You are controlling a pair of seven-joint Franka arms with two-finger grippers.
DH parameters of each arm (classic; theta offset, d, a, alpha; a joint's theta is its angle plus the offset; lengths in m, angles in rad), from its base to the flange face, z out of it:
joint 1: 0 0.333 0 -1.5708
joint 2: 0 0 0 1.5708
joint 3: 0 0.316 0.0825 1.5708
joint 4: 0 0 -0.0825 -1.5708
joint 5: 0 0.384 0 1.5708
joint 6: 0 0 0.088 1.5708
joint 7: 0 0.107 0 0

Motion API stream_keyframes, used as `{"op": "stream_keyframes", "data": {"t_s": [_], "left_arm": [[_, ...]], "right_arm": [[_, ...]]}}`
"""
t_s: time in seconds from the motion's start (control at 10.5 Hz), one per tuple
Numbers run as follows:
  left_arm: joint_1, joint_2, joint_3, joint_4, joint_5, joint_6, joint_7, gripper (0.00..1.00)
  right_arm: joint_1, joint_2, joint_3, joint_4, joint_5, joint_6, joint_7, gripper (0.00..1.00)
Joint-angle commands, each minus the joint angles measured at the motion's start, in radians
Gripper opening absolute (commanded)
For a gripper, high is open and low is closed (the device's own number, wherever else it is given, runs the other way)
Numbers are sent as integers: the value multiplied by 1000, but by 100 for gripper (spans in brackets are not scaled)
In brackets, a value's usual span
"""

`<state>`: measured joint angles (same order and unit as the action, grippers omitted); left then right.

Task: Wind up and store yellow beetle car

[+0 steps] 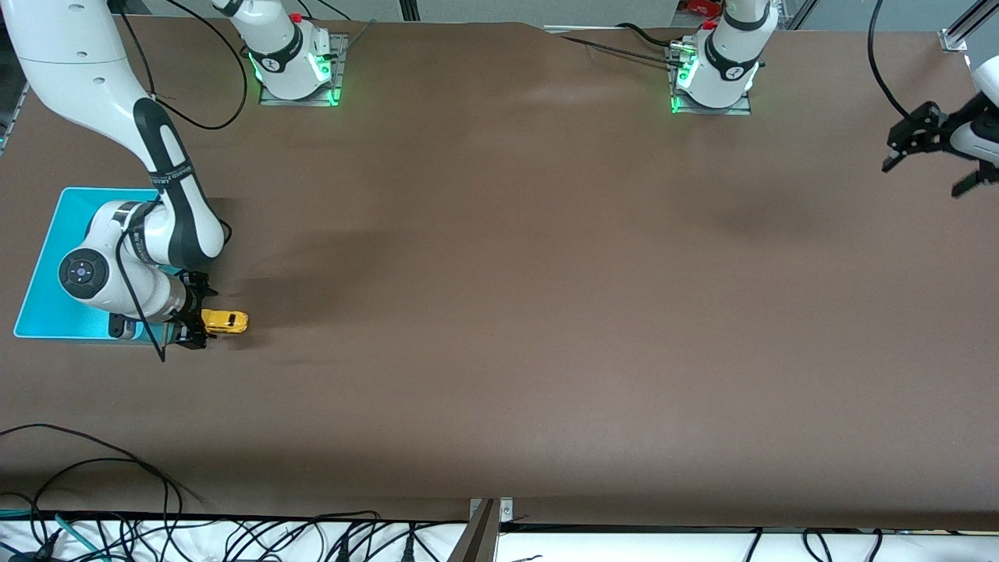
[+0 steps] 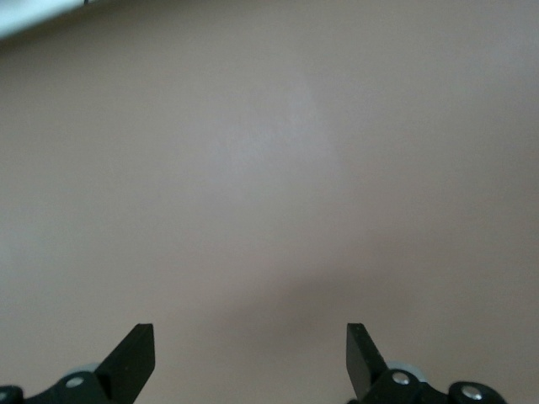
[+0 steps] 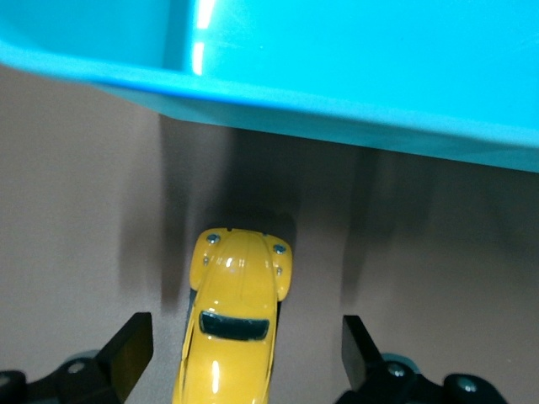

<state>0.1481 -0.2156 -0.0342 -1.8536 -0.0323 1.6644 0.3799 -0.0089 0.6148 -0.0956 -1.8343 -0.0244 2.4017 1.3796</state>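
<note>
Right wrist view: right gripper (image 3: 240,358) spread around yellow beetle car (image 3: 236,316) beside turquoise bin (image 3: 354,93); left gripper (image 2: 251,360) spread, moving

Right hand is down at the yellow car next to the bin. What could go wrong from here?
1. The right hand is open, its fingers clear of the yellow car on both sides; closing off-centre could pinch its rounded body and squirt it away.
2. The blue bin stands right beside the car, so pulling the car back to wind it may bump the bin's wall.
3. The left hand is moving, open, high over the table's edge, too distant to help.
</note>
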Motion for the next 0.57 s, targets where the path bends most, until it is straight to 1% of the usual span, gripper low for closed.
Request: {"op": "stream_keyframes", "data": {"t_s": [0.0, 0.1, 0.19, 0.29, 0.38, 0.48], "left_arm": [[-50, 19, 2, 138, -5, -164, -198, 100], [-51, 45, 2, 193, -4, -214, -214, 100], [-56, 80, 4, 258, -3, -265, -240, 100], [-70, 116, 5, 322, -3, -320, -246, 100], [-90, 134, 7, 348, -3, -337, -287, 100], [-120, 137, 13, 350, -4, -338, -390, 100]], "right_arm": [[3, 9, -1, 0, -9, 17, 29, 46], [3, 9, -1, 1, -9, 17, 38, 28], [4, 9, -1, 1, -9, 16, 39, 15], [6, 5, -1, 6, -11, 11, 39, 14], [10, -6, -3, 9, -11, 2, 38, 15], [7, -38, -3, 10, -14, -30, 23, 15]]}}
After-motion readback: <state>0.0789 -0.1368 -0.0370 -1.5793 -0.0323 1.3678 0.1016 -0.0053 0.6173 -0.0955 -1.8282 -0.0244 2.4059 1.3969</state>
